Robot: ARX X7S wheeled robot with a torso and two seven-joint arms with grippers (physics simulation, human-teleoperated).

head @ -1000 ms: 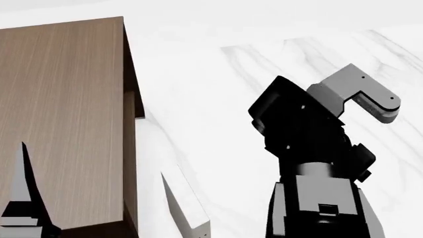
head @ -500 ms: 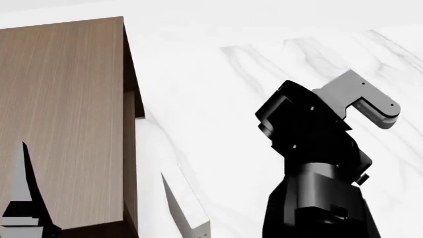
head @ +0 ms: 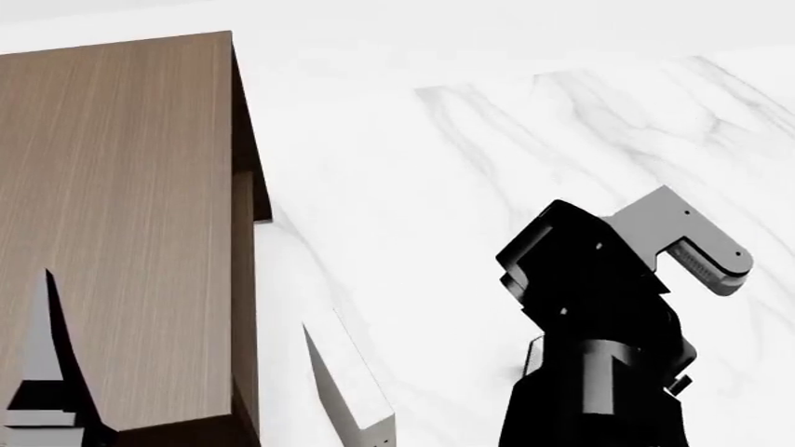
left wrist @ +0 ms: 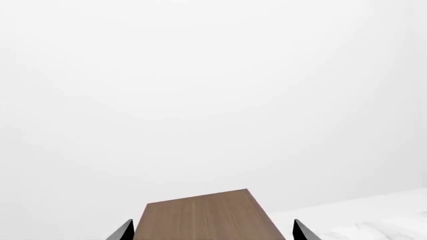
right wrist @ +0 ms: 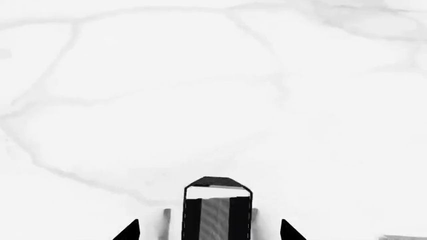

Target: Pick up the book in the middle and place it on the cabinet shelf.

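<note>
In the left wrist view your left tool [left wrist: 212, 234] sits spread, facing the cabinet [left wrist: 203, 217]; in the head view your right arm [head: 597, 326] has sunk toward the counter [head: 410, 186]; in the right wrist view the right tool [right wrist: 208, 232] straddles the book [right wrist: 217, 207], spread and probably ready to pinch.

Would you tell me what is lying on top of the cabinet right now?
No book shows on the cabinet; its wood-grain top looks bare. The left gripper covers a strip of its near corner, and the near and left edges run out of the head view, so those parts cannot be checked.
</note>
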